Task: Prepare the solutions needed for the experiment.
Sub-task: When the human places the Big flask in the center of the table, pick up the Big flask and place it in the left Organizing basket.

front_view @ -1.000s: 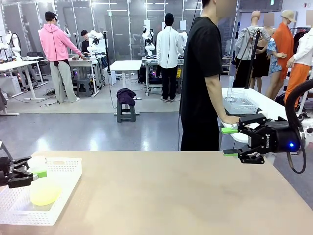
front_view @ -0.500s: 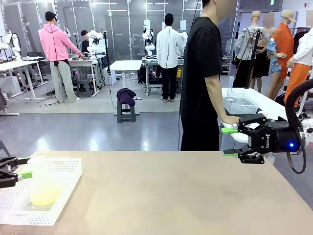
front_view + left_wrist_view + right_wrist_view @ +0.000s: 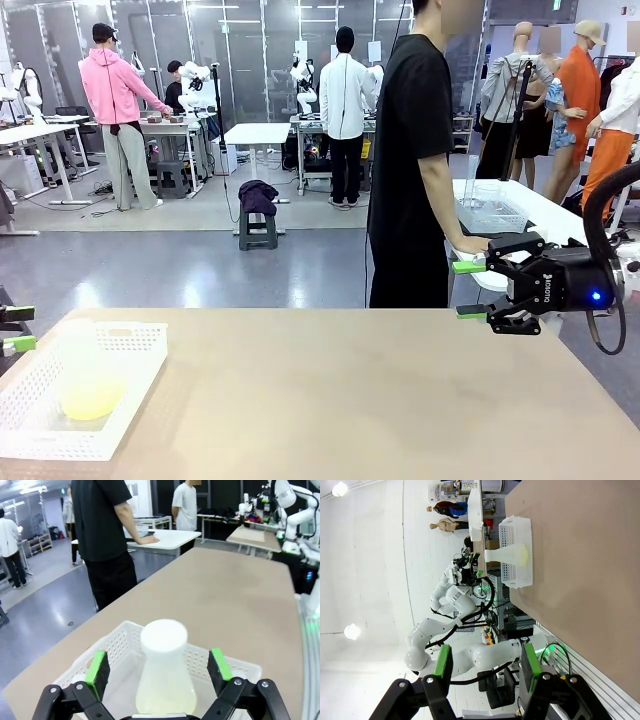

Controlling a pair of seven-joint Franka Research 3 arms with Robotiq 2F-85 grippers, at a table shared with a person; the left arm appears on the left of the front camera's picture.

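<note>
A frosted white conical flask (image 3: 84, 365) stands upright in a white perforated basket (image 3: 130, 345) at the table's left end. The solutions show as pale yellow-green liquid (image 3: 90, 398) in the flask's bottom. My left gripper (image 3: 17, 328) hangs open just left of the basket, apart from the flask. In the left wrist view the flask (image 3: 162, 670) stands straight ahead of the open left gripper (image 3: 158, 666), the liquid (image 3: 165, 702) low in it. My right gripper (image 3: 469, 289) hovers open and empty over the table's far right. The right wrist view shows the right gripper (image 3: 486, 662) open, with the basket (image 3: 517, 575) far off.
A person in a black T-shirt (image 3: 410, 150) stands at the table's far side, one hand on a white side table (image 3: 540, 215) that carries a clear container (image 3: 490, 208). The tan tabletop (image 3: 350, 400) stretches between the basket and the right gripper.
My left gripper has drawn back to the left, off the flask's neck. The flask stays upright in the basket. The right arm has not moved.
</note>
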